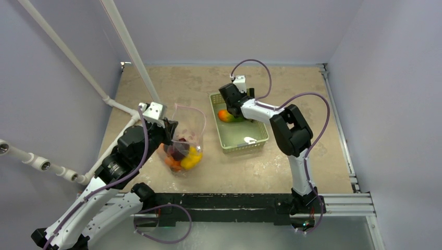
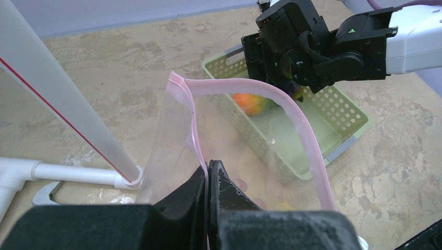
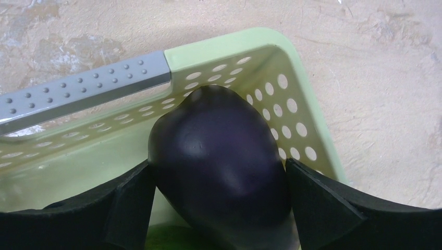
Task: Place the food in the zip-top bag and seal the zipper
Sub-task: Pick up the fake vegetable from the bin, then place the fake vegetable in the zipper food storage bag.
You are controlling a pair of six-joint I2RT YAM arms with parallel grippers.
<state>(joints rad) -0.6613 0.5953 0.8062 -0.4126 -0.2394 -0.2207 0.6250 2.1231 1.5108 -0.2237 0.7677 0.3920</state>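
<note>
Purple eggplant (image 3: 219, 161) sits clamped between the right gripper's (image 3: 221, 205) two pads, low in the pale green basket (image 3: 229, 47), at its twelve-o'clock end in the top view. An orange-green fruit (image 1: 225, 115) lies just beside it. At the basket's nine o'clock the zip-top bag (image 1: 188, 122) stands open, holding a yellow pepper (image 1: 192, 158) and a dark fruit (image 1: 180, 151). The left gripper (image 2: 208, 179) pinches the pink zipper (image 2: 307, 140) at the bag's mouth, jaws closed on it.

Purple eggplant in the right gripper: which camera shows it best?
Right wrist. The dark purple plastic eggplant fills the frame, held between the right gripper's black foam fingers over the pale green perforated plastic basket. Left wrist shows at most a dark sliver beneath that gripper; the top view hides it behind the gripper.
</note>
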